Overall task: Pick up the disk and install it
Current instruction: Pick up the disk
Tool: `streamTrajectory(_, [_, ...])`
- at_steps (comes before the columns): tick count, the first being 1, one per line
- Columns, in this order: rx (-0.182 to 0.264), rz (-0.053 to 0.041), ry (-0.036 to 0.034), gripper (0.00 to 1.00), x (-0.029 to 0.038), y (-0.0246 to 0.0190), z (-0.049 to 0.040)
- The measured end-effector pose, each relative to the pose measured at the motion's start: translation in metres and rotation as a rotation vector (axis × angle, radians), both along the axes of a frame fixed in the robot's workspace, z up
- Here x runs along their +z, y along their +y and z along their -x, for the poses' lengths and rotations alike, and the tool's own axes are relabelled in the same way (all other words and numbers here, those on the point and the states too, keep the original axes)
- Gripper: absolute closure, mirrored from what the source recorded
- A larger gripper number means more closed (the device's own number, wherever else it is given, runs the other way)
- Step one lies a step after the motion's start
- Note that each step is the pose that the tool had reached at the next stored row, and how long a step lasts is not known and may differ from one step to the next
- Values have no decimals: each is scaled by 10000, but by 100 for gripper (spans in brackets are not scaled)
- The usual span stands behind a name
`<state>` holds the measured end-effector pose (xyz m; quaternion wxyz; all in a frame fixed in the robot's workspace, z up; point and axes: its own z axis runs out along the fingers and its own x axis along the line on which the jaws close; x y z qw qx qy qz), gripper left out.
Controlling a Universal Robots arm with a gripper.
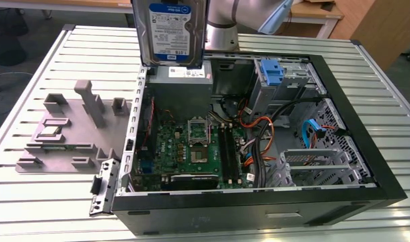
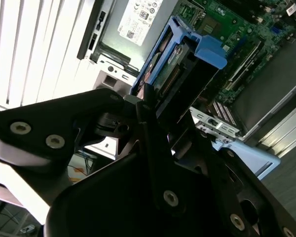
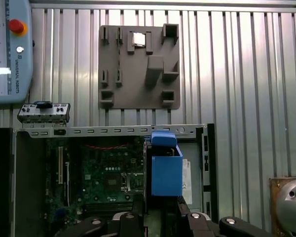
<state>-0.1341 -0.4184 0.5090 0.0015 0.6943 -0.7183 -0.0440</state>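
The slatted metal table [image 1: 43,201] carries a grey fixture block [image 1: 70,136] at the exterior view's left and an open computer case [image 1: 258,212] beside it. Above the case the disk [image 1: 170,30] hangs upright, the claw [image 3: 160,205] closed on it.

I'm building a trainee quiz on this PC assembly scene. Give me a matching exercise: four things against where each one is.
Things:
1. the disk
2. grey fixture plate
3. green motherboard
4. bare blue bracket

Places:
A. flat on the floor of the open case
B. on the table, at the exterior view's left of the case
C. raised upright above the case's far end
D. in a metal bay inside the case

Pairs: 1-C, 2-B, 3-A, 4-D
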Motion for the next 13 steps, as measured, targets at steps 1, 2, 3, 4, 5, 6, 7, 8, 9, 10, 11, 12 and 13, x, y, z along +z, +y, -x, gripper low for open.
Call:
streamTrajectory(1, [1,-2,0,65,-5,-36,-1])
streamTrajectory(2, [1,-4,0,65,-9,-73,-2])
streamTrajectory(3, [1,-5,1,65,-13,-112,-4])
streamTrajectory(4, [1,-8,0,65,-18,-150,-5])
streamTrajectory(5, [1,-10,0,65,-23,-188,-6])
streamTrajectory(6, [0,-10,1,65,-26,-225,-7])
streamTrajectory(7, [0,-11,1,65,-30,-262,-8])
streamTrajectory(8, [1,-13,0,65,-35,-297,-10])
streamTrajectory(9, [1,-15,-1,65,-39,-325,-13])
streamTrajectory(10, [1,-12,1,65,-42,-349,-20])
streamTrajectory(11, [1,-13,2,65,-45,-371,-28])
streamTrajectory(12, [0,-13,4,65,-49,-391,-40])
streamTrajectory(13, [1,-14,7,65,-52,-410,-56])
